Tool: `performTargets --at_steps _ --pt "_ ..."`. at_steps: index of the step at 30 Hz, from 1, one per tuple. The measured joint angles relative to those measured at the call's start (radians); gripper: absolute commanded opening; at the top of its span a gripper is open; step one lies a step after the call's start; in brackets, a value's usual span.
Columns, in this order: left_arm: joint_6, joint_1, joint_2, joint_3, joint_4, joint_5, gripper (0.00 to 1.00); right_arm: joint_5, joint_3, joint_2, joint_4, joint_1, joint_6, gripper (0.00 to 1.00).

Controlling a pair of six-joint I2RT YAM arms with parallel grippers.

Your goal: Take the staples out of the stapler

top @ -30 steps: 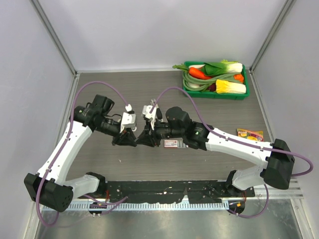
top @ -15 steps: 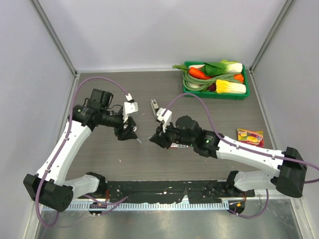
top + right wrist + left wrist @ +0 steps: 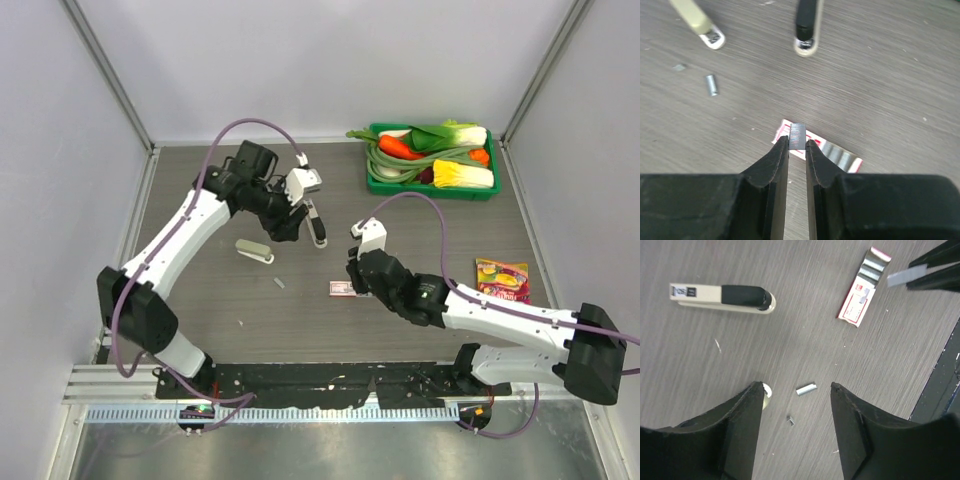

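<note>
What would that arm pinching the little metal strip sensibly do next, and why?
Probably lower the right gripper slightly and open it, dropping the staples on or beside the pink-and-white box. It is shut on the thin grey strip, which hangs over that open box in the wrist view, while the stapler lies apart on the table.

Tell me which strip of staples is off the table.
The strip pinched in the right gripper's jaws, above the pink-and-white box; the other strip lies loose on the table.
</note>
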Motion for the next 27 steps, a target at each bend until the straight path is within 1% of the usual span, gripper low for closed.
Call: performTargets --at_steps 5,9,15,18,27 --pt "-0.054 -0.039 0.106 -0.004 0.001 -0.048 0.56 0.128 -0.018 0.014 -0.046 0.0 0.1 0.01" --pt "-0.095 -0.059 0.162 -0.02 0.012 -0.065 0.56 0.187 -0.044 0.042 -0.046 0.0 0.177 0.01" --pt "-0.142 -0.064 0.202 -0.027 0.053 -0.066 0.55 0.204 -0.109 0.105 -0.042 0.0 0.277 0.01" --pt "-0.154 -0.064 0.202 -0.037 0.064 -0.071 0.55 0.206 -0.145 0.111 -0.034 0.0 0.316 0.01" --pt "-0.175 -0.064 0.2 -0.093 0.087 -0.08 0.54 0.203 -0.162 0.144 0.041 0.0 0.362 0.01"
